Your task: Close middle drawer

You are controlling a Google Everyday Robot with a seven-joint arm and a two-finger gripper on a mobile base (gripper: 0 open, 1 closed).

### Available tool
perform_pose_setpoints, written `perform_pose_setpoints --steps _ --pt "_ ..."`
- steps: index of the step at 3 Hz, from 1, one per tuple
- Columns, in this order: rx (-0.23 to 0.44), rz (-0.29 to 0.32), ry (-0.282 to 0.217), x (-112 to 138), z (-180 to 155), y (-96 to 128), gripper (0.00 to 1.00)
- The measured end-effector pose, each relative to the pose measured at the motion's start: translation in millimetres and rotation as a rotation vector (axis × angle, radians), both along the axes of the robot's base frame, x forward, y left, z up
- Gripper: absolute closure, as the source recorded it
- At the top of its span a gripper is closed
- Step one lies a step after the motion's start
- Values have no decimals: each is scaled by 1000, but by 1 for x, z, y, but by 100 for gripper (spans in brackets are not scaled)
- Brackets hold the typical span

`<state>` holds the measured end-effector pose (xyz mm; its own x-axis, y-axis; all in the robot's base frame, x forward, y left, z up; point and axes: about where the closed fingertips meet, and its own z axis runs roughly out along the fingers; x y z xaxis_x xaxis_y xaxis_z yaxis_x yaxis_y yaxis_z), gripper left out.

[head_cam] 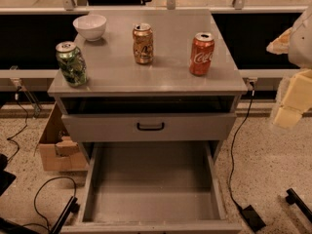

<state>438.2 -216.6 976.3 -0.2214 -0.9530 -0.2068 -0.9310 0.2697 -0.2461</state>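
Observation:
The middle drawer (151, 184) is a grey metal tray, pulled far out toward the camera and empty. Its front panel (151, 226) lies at the bottom edge of the view, and its handle is out of view. Above it, a drawer front (195, 127) with a small black loop handle (150, 126) stands slightly out, with a dark gap under the cabinet top. My gripper (288, 112) shows as cream-coloured parts at the right edge, higher than that upper drawer front. It is well to the right of the cabinet and touches nothing.
On the cabinet top (165, 72) stand a white bowl (89, 27), a green can (71, 63), a gold can (143, 43) and a red Coca-Cola can (201, 53). A cardboard box (56, 147) sits on the floor at left. Cables (41, 191) and a black power brick (253, 217) lie on the floor.

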Motion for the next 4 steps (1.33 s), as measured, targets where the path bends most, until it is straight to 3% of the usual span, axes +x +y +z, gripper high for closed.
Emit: perform_pose_setpoints --steps 1,2,3,4 --pt "-5 -4 -12 -1 0 0 0" --pt "-17 -3 -18 -11 -36 -3 0" --pt "-61 -25 -70 -31 -73 -7 0" --pt "-90 -48 -63 -38 -151 -7 0"
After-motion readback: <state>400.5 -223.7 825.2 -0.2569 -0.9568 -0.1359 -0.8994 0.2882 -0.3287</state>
